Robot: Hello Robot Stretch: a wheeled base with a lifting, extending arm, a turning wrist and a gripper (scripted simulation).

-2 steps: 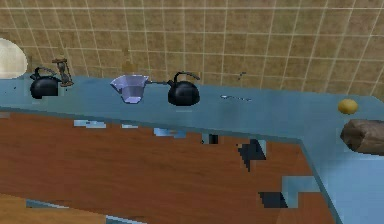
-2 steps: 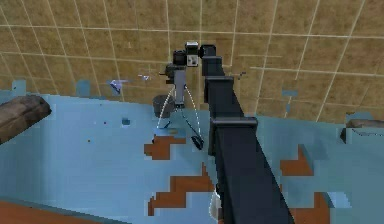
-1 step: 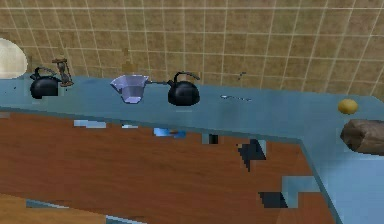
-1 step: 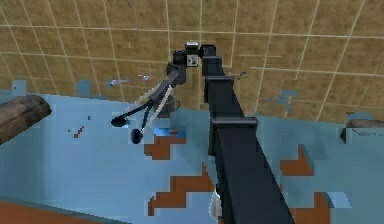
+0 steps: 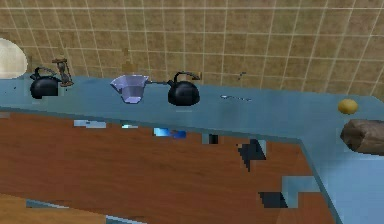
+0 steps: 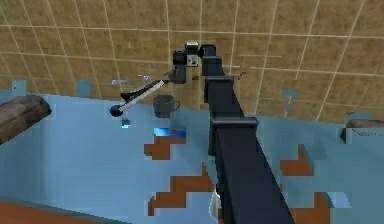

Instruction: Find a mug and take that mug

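**As the arm point(image 6: 230, 140) is stretched across the worktop point(image 6: 70, 165), a grey mug point(image 6: 163, 103) is seen near the end effector point(image 6: 130, 98)**

Where the pale blue worktop is met by the tiled wall point(image 6: 300, 50), the dark arm is ended by two white marked squares, with the end effector's body and thin fingers to their left. The small grey mug is set upright on the worktop, toward its back edge and close by those fingers. Whether it is touched cannot be told, nor whether anything is held, nor how the fingers are set. A brown loaf point(image 6: 20, 115) is laid at the arm side view's left. In the forward view, two black kettles point(image 5: 43, 84) point(image 5: 183, 92) are lined along the back edge with a clear jug point(image 5: 130, 88) between them. A small yellow fruit point(image 5: 347, 105) is placed near the loaf, toward the corner.
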